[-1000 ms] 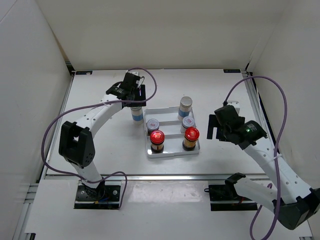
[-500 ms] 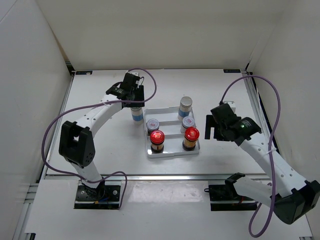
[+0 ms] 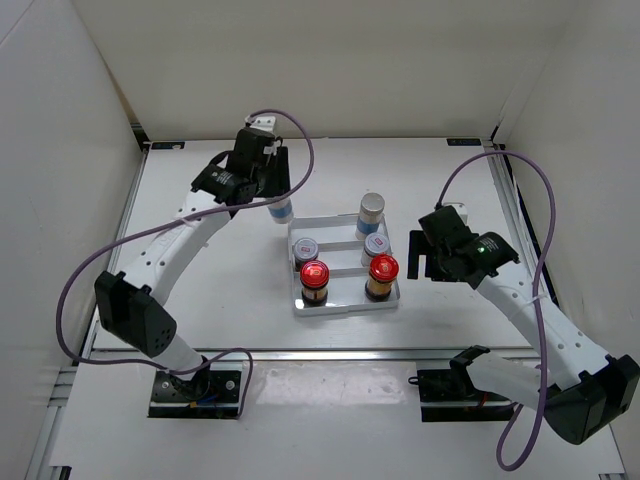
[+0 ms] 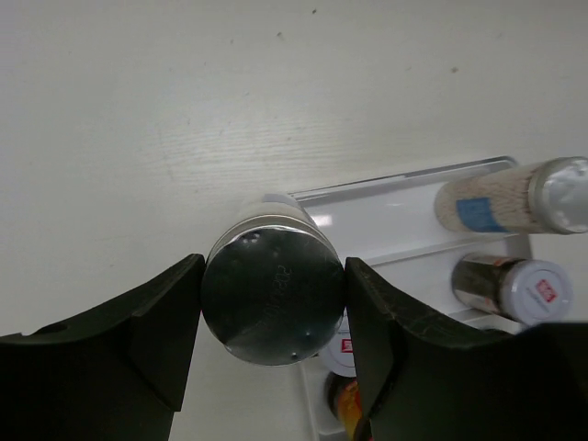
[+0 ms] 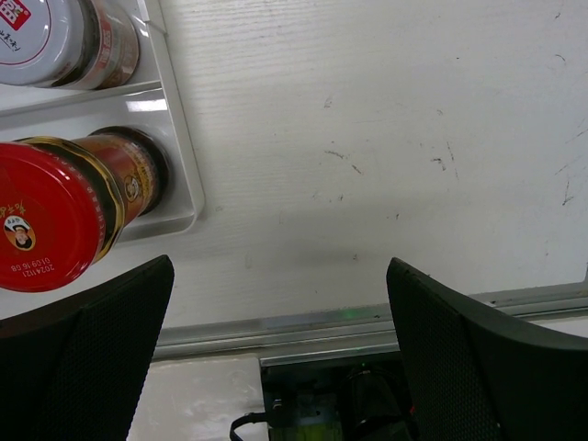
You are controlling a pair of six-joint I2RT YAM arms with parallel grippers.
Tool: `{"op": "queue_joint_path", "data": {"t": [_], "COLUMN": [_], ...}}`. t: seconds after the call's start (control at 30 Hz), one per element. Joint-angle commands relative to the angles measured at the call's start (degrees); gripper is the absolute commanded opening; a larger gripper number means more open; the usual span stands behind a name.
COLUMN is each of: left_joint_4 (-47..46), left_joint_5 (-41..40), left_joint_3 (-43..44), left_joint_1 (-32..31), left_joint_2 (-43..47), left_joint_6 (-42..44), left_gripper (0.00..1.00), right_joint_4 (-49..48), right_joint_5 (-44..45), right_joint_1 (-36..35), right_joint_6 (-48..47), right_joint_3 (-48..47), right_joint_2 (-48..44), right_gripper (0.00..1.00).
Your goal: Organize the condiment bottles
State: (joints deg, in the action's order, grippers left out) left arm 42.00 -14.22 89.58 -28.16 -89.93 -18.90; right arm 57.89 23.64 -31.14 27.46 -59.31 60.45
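My left gripper is shut on a silver-capped condiment bottle, held off the table just left of the back left corner of the white tray; in the top view this bottle hangs under the gripper. On the tray stand another silver-capped bottle at the back, two white-lidded jars in the middle and two red-capped bottles in front. My right gripper hovers open and empty right of the tray.
White walls enclose the table on the left, back and right. A metal rail runs along the near edge under my right gripper. The tray's rim and a red-capped bottle lie left of it.
My left gripper shut on the silver-capped bottle and lifted it up from the table beside the tray. The right arm shifted slightly left.
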Motion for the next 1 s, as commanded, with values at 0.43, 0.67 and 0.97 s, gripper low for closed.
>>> {"op": "queue_joint_path", "data": {"t": [0.43,0.67,0.97], "left_joint_4": [-2.89,-5.69,-6.23], "left_joint_5": [-0.20,-1.34,-1.34], "left_joint_3": [7.89,5.96,3.68], "left_joint_1": [-5.41,-5.94,-6.47], "left_joint_2": [-6.84,-9.47,-11.32], "left_joint_6": [-1.93,-1.93,-2.99], "left_gripper": [0.50,0.49,0.52], "right_joint_4": [-1.55,-1.55,-1.55], "right_joint_5": [-0.17,-0.17,-0.17], "right_joint_1": [0.11,0.11,0.11], "right_joint_6": [-0.48,-0.48,-0.48], "right_joint_3": [0.07,0.07,0.07], "right_joint_2": [0.02,0.55,0.55], "right_gripper": [1.00,1.00,1.00]}}
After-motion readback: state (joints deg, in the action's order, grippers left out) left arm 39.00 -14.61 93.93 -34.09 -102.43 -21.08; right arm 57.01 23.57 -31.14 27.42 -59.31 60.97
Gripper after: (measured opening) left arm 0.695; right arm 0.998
